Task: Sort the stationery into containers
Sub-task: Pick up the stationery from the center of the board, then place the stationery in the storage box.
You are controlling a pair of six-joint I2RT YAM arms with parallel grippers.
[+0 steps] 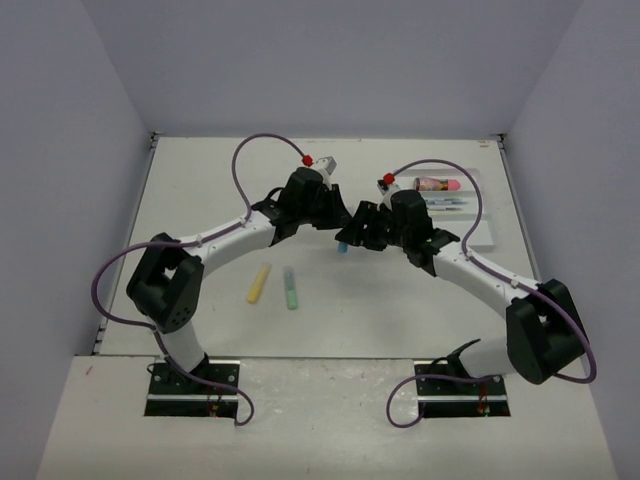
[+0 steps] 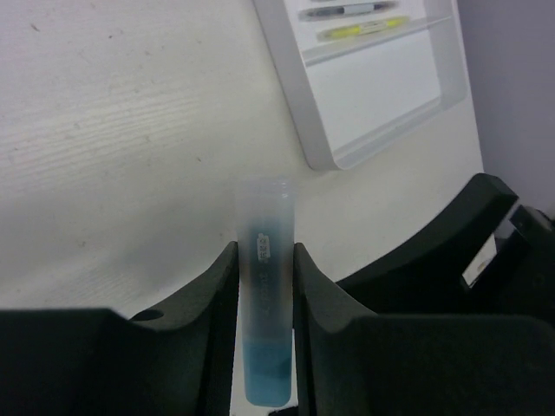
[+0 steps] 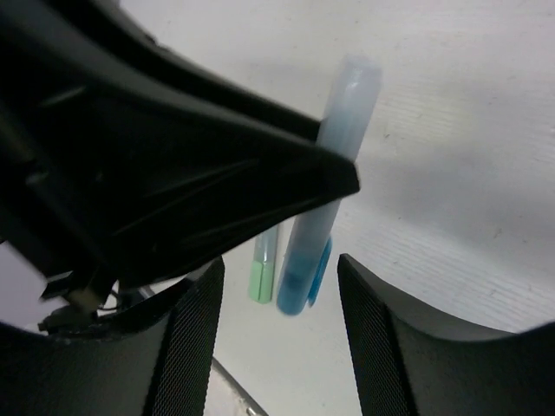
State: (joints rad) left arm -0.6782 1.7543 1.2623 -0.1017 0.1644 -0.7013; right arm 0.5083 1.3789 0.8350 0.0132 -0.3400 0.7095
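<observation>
At the middle of the bench [image 1: 200,200], the left claw [image 2: 264,251] is pinched shut on a light-blue marker [image 2: 264,295]. The right claw [image 3: 279,260] stands partly open around its blue end, not touching. The marker looks like light, stiff, slick plastic, and mid-barrel seems the safest hold. The white tray [image 1: 482,222] lies far right.
</observation>
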